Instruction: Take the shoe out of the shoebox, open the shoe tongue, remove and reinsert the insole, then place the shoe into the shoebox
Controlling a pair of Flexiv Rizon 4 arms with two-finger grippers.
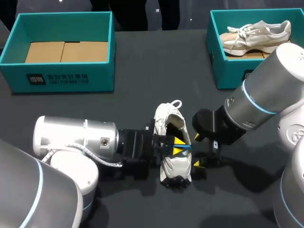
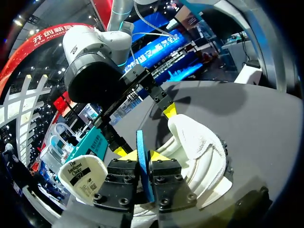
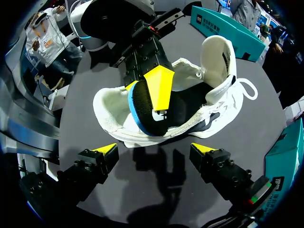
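Note:
A white shoe [image 1: 172, 159] [image 3: 216, 102] lies on the dark table [image 1: 142, 95], between my two grippers. My left gripper [image 1: 178, 145] [image 2: 142, 156] comes in from the left and reaches into the shoe's mouth. It is shut on the insole [image 2: 141, 142] [image 3: 142, 111], which is black with a blue edge and stands partly lifted out of the shoe. The tongue [image 2: 80, 173] with its label is folded back beside the left fingers. My right gripper [image 1: 197, 151] [image 3: 156, 151] hovers open just to the right of the shoe, touching nothing.
A teal shoebox [image 1: 61, 76] with only a cardboard floor stands at the back left. A second teal shoebox [image 1: 223, 66] at the back right holds another pale shoe [image 1: 256, 35]. Bare table lies between the boxes and in front of the shoe.

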